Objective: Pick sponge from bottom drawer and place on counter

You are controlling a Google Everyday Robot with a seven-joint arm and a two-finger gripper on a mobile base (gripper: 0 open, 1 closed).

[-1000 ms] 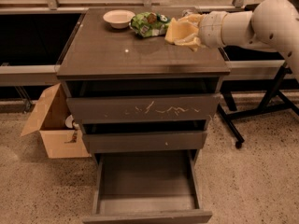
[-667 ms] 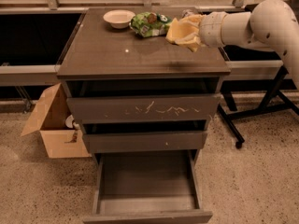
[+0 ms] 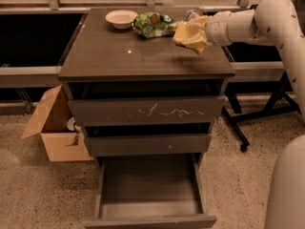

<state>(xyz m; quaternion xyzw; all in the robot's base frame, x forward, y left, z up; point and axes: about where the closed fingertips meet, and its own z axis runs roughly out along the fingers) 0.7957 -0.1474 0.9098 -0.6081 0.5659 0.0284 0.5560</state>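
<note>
My gripper (image 3: 190, 32) reaches in from the right and hovers low over the back right part of the counter (image 3: 119, 56). Its tip is a yellow mass next to the green snack bag (image 3: 153, 25). I cannot separate the sponge from the gripper in that yellow mass, and no sponge shows anywhere else. The bottom drawer (image 3: 150, 221) is pulled open at the foot of the cabinet, and its grey inner tray shows nothing in it.
A white bowl (image 3: 121, 18) stands at the counter's back. The white-scratched drawer (image 3: 145, 112) and the narrow middle drawer (image 3: 147, 143) are shut. An open cardboard box (image 3: 52, 128) sits on the floor at the left. A black side table's legs (image 3: 248, 123) stand at the right.
The gripper has shifted very slightly to the right over the counter. Nothing else has moved.
</note>
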